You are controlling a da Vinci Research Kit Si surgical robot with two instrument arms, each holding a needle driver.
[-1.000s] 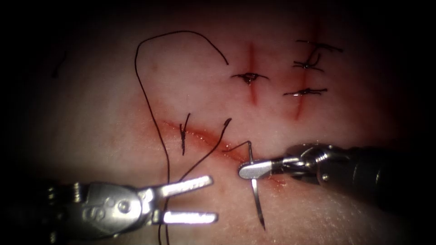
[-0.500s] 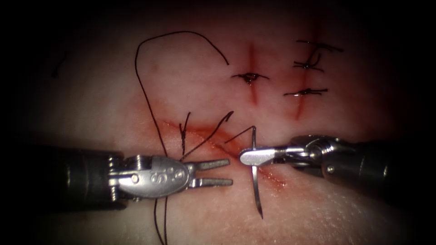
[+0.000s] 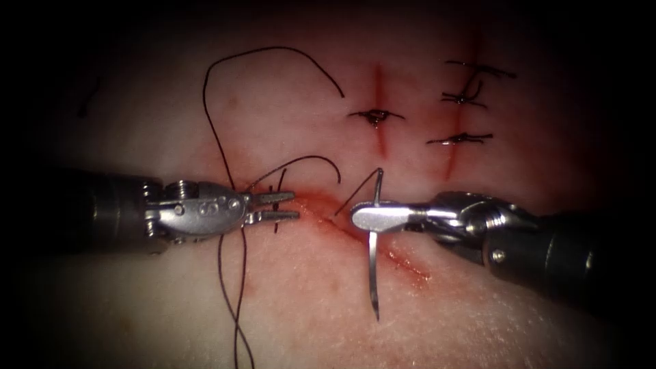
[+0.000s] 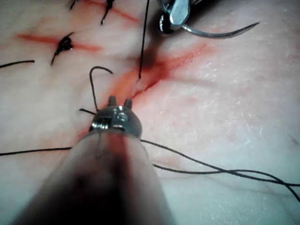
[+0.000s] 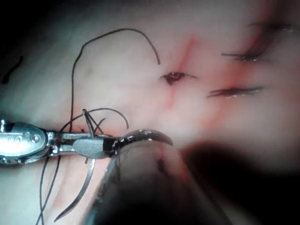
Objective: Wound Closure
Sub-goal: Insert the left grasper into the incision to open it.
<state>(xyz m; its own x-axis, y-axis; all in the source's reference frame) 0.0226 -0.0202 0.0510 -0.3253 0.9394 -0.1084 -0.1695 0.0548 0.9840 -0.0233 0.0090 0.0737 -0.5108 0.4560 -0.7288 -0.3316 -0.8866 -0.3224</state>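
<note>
Meanwhile the left arm's steel needle driver (image 3: 285,207) had risen to the slanting red cut (image 3: 355,236), jaws slightly apart around the dark thread (image 3: 220,147), while the right tool (image 3: 372,217) stayed clamped mid-curve on the curved steel needle (image 3: 373,273), outside the pale tissue (image 3: 307,294).

pale tissue (image 3: 478,321) carries loose thread (image 3: 225,273) and, seemingly, red fluid (image 3: 403,263).

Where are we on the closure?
Done: knotted stitches sit on the two short cuts. In hand: the right end effector is shut on the needle near its thread end, needle out of the tissue; the left end effector is open at the thread, holding nothing. Left: the slanted cut lies open under the needle.
</note>
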